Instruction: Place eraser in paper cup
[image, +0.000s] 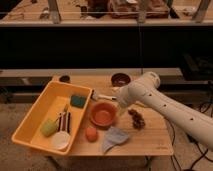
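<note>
The eraser (64, 121), a small dark striped block, lies in the yellow tray (36, 111) on the left of the table. Just in front of it in the same tray stands the white paper cup (61, 141). My white arm reaches in from the right across the table. Its gripper (120, 107) hangs at the right rim of the orange bowl, well to the right of the tray, open and holding nothing. The arm's body hides most of the gripper.
A teal sponge (77, 101) and a yellow-green oblong (49, 127) share the tray. On the table are an orange bowl (102, 114), a maroon bowl (120, 79), an orange fruit (91, 133), a grey-blue cloth (114, 139), a dark cluster (136, 118) and a white utensil (102, 96).
</note>
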